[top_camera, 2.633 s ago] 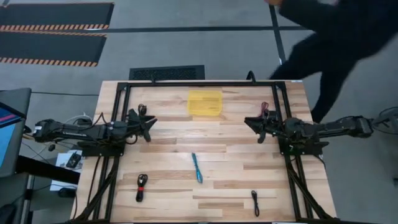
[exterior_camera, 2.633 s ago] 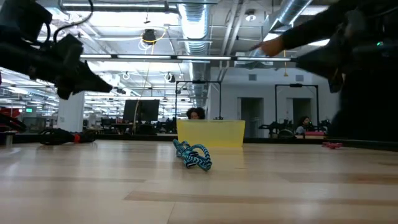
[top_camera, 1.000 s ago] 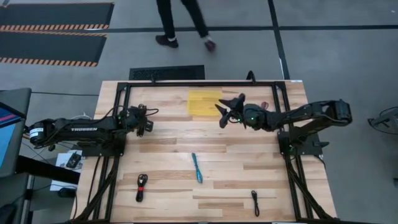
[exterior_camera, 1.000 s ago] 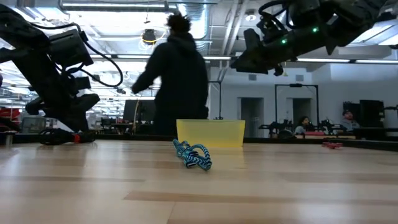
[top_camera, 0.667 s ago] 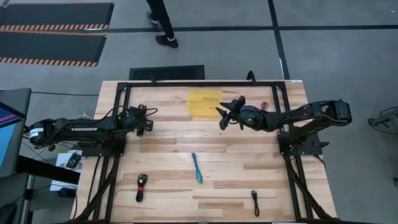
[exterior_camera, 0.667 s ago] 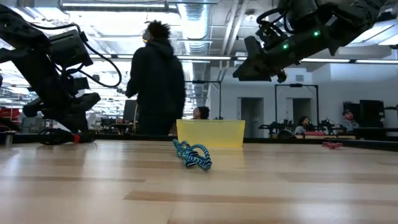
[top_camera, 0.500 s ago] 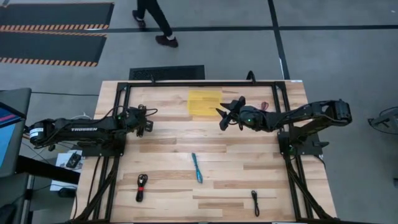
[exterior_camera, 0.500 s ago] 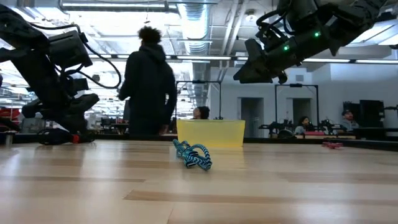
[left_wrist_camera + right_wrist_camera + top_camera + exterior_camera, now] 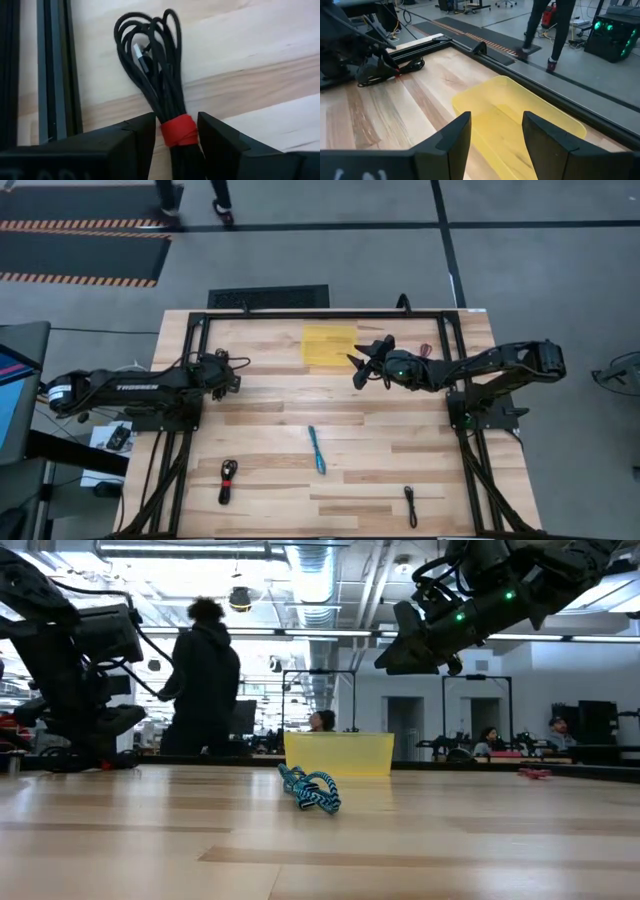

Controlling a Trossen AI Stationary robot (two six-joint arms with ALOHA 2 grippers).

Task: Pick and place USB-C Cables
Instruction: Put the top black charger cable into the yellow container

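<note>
- Straddling a coiled black cable (image 9: 159, 85) at its red band (image 9: 178, 130), the left gripper (image 9: 175, 131) has its fingers spread, one either side of the band, down at the table near the left frame rail (image 9: 52, 70).
- Closing squarely on the band looks the best bet, since the strands are bunched there and loose loops fan out toward 12 o'clock.
- In the high view, this gripper (image 9: 222, 373) works at about 10 o'clock on the table (image 9: 400, 470).
- The yellow bin (image 9: 329, 344) lies at 12 o'clock; a lift clear of the wood before swinging there would avoid dragging loops.
- The right gripper (image 9: 492, 131) hovers spread over the bin's near edge, so I judge crowding a risk.
- A light blue cable (image 9: 317, 449) lies at table centre, untouched.
</note>
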